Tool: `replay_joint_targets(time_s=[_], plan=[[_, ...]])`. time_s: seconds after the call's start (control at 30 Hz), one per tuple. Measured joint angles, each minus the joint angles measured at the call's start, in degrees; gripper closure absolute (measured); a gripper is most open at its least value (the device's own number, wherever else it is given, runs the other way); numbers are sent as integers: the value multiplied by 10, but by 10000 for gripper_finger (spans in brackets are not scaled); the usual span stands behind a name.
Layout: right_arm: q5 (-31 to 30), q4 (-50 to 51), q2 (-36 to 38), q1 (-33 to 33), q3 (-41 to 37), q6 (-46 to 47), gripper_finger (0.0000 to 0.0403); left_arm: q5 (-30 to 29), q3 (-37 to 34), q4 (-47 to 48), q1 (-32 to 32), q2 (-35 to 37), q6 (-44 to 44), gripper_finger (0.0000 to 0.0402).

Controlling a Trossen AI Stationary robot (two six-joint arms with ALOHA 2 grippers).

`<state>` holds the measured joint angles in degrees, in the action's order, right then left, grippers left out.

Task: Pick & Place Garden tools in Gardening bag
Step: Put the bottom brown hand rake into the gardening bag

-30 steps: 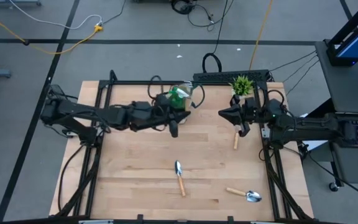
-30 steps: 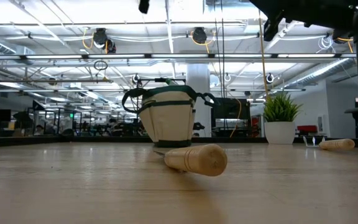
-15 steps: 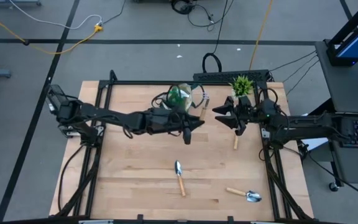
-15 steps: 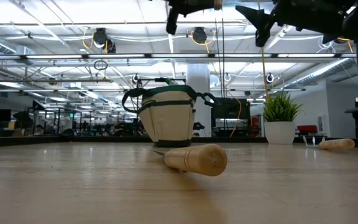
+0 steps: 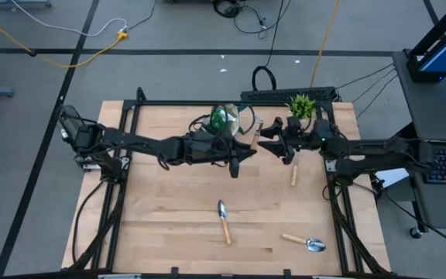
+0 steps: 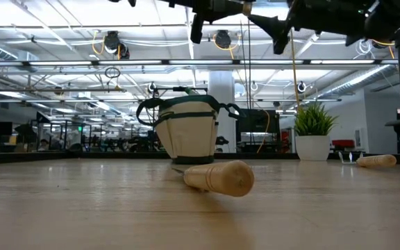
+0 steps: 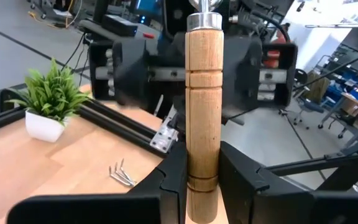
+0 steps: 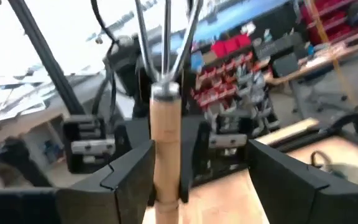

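Grasps a rake [image 7: 202, 93] by the lower end of its wooden handle with the left gripper [image 7: 202, 186], jaws clenched on the wood. Holds it raised above the worktop [image 5: 161, 209], just beside the bag [image 5: 224, 120], metal ferrule away from the jaws.

Faces the right gripper [image 8: 197, 162] from the other side of the same rake. Brackets the handle there with jaws released and spread wide, a clear gap on one side. Cannot tell whether the other jaw touches the wood.

Stands upright at the back of the worktop: the bag, beige with a green band and dark loop handles. Sits near it, by the right arm: a potted plant [image 5: 301, 106].

Lying flat on the worktop, well apart from the bag: a trowel [image 5: 224, 219] toward the middle, a second trowel [image 5: 307, 242] nearer the right side, and a third tool [image 5: 293, 174], wooden-handled, under the right arm.
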<state>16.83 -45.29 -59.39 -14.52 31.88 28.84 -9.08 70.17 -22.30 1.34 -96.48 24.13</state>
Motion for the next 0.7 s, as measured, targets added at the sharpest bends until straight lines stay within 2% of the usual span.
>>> replay_joint_targets(time_s=[0.13,0.4,0.7], plan=[[30,14,-31,0,35,0,157,1,0,9,-2,0,-4,336],[27,15,-55,0,59,-10,161,5,0,14,-2,0,-10,336],[13,14,-55,0,59,5,208,12,0,20,-2,0,-9,336]])
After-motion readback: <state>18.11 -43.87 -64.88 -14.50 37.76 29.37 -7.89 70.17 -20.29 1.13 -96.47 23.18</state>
